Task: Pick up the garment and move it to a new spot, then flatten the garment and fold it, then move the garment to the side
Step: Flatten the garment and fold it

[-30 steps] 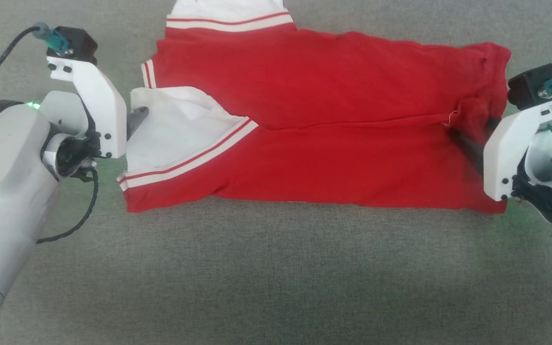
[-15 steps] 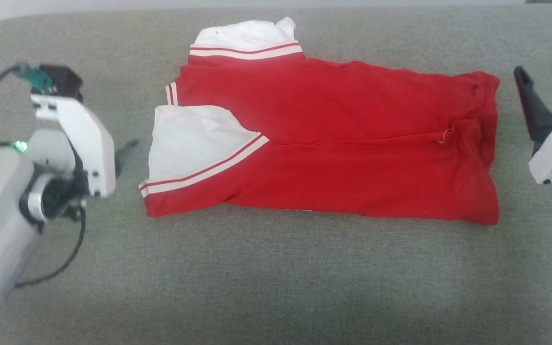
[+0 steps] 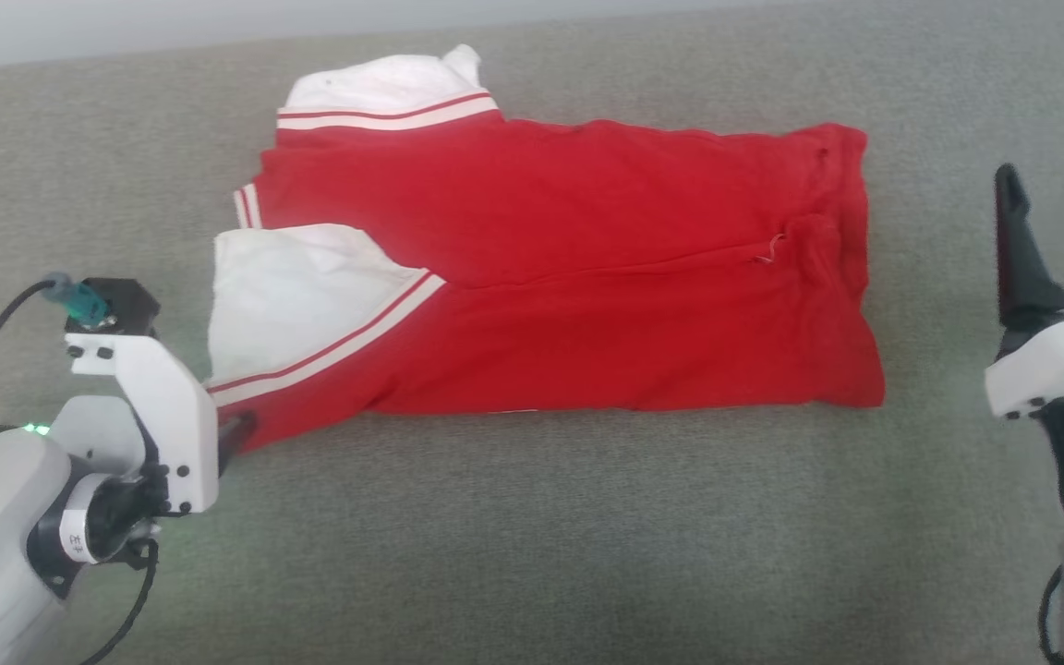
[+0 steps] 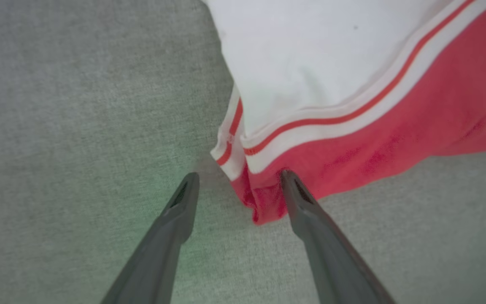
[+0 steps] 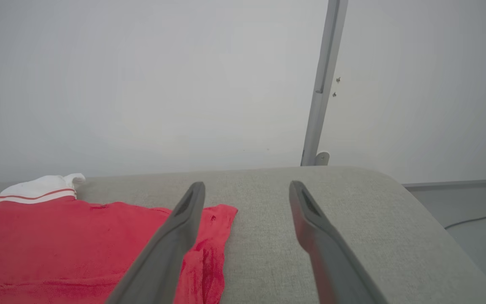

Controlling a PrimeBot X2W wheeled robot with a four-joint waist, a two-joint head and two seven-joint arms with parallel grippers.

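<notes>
Since half a second ago: left gripper (image 4: 238, 177) across from beside the white sleeve (image 3: 292, 296) to the near-left corner (image 4: 264, 202) of the garment (image 3: 587, 305), with some camera shift too. Fingers spread, straddling that red corner, one right at its edge, nothing pinched yet. Right gripper (image 3: 1054, 171) raised, apart from the right hem, fingers spread, empty. Garment folded lengthwise into a long band, flat on the grey fabric-covered desk (image 3: 532, 536), sleeves at left. Probably the next fold in hand: push deeper over the corner, catch every layer, close firmly before lifting. Bring the right side in to match, else a skewed fold. Behind: plain pale wall (image 5: 141, 84), grey upright rail (image 5: 321, 84), cable (image 5: 479, 217) on floor at right.
</notes>
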